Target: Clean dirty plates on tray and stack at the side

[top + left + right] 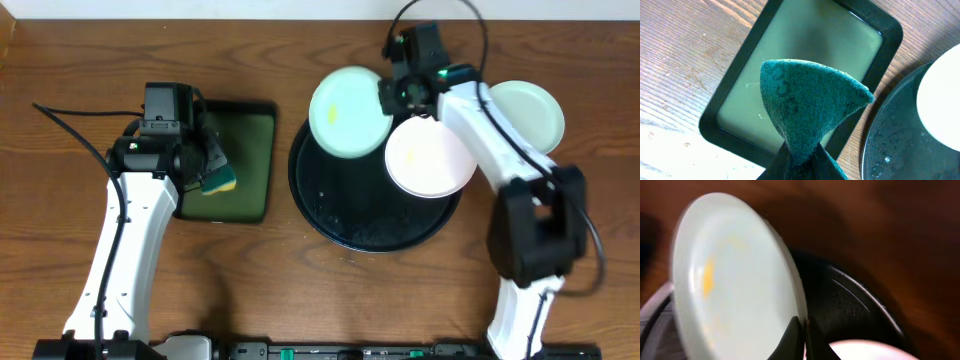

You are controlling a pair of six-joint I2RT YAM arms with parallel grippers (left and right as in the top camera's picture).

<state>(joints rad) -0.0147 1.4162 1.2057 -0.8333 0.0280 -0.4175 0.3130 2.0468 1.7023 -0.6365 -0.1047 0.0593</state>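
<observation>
A pale mint-blue plate point(348, 110) with a yellow smear point(707, 277) sits over the far left rim of the black tray point(372, 222). My right gripper point(396, 95) is shut on that plate's right rim. In the right wrist view its fingers point(803, 325) pinch the plate point(735, 275) edge, and the plate stands tilted. A white plate point(430, 157) lies on the tray's right side. A second mint plate point(528, 112) rests on the bare table to the right. My left gripper point(205, 165) is shut on a green and yellow sponge point(810, 107).
A rectangular dark green tray point(248, 160) lies left of the black tray, under the sponge. The left wrist view shows this green tray point(805, 55), the black tray's wet edge point(895, 140) and a pale plate point(942, 100). Brown wood tabletop surrounds everything.
</observation>
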